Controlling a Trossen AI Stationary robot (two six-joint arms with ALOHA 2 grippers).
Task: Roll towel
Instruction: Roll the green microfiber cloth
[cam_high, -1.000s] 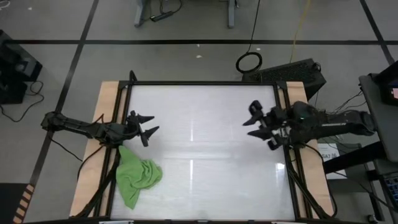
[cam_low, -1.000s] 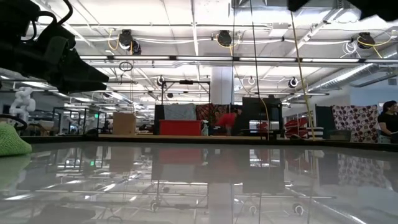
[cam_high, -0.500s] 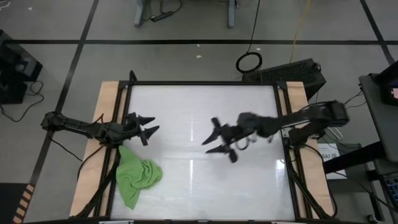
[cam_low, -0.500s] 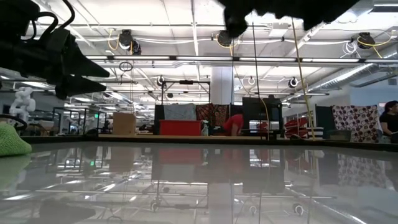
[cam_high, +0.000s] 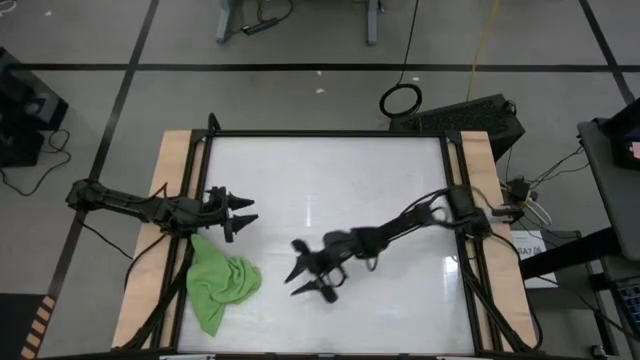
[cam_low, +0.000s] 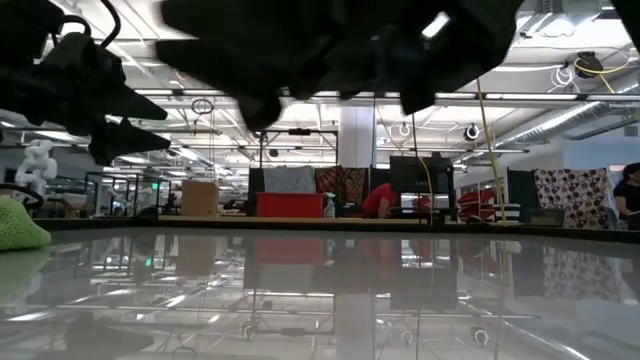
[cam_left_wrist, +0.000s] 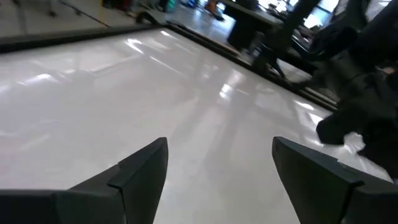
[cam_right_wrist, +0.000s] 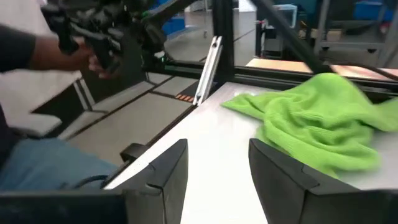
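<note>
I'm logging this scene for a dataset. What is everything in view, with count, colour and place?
towel: one, lime green, crumpled at the table's near left corner
table: one, glossy white top, wood side rails
people: at least three, one beyond the table's left edge in the right wrist view, sleeve and hand showing, one in red and one at the right edge in the low view
left gripper: one, dark, fingers open, just above the towel's far edge
right gripper: one, dark, fingers open, mid-table, pointed at the towel

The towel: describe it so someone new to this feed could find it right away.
Start from the glossy white table in the high view and go to its near-left corner. There the towel lies in a crumpled heap, just below the left gripper, with the open right gripper close on its other side. It is the only bright lime-green, soft thing there; everything around it is dark arm or white tabletop.
</note>
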